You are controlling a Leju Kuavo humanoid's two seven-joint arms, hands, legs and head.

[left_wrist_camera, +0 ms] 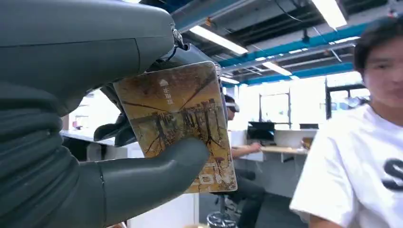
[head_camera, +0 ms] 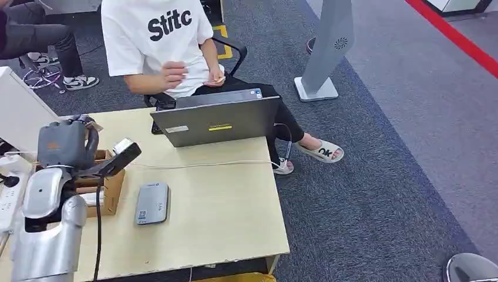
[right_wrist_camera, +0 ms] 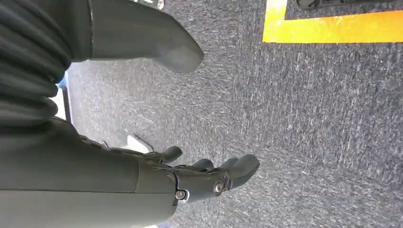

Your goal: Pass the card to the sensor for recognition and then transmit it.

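The left hand (left_wrist_camera: 95, 156) grips the card (left_wrist_camera: 178, 123): the thick grey thumb (left_wrist_camera: 157, 171) presses across the card's lower face, and the darker fingers (left_wrist_camera: 114, 130) close behind it. In the head view the left hand (head_camera: 67, 147) is raised over the near left part of the table (head_camera: 235, 205), and little of the card can be made out there. The card's face is amber and brown, printed with dark branching lines like bare trees, a small white mark and characters near one corner, and pale lettering along the far edge. Its corners are rounded.

Just below the fingers sits an open cardboard box (head_camera: 108, 188). Beside the box, a little further out, a flat grey sensor (head_camera: 152, 202) lies on the table, apart from the hand. A white cable (head_camera: 199, 165) crosses the table beyond the sensor. Past it stands a grey laptop (head_camera: 217, 120), its lid turned toward the robot. Behind the laptop a person (head_camera: 161, 41) in a white shirt sits on a chair, one hand raised before the belly and the other at the lap. A grey stand (head_camera: 323, 53) rises from the carpet (head_camera: 382, 176) further off.

The right hand (right_wrist_camera: 142, 180) hangs over the carpet, fingers (right_wrist_camera: 233, 168) apart from its thumb (right_wrist_camera: 157, 42) and holding nothing. A yellow floor line (right_wrist_camera: 332, 28) runs beyond the fingertips.
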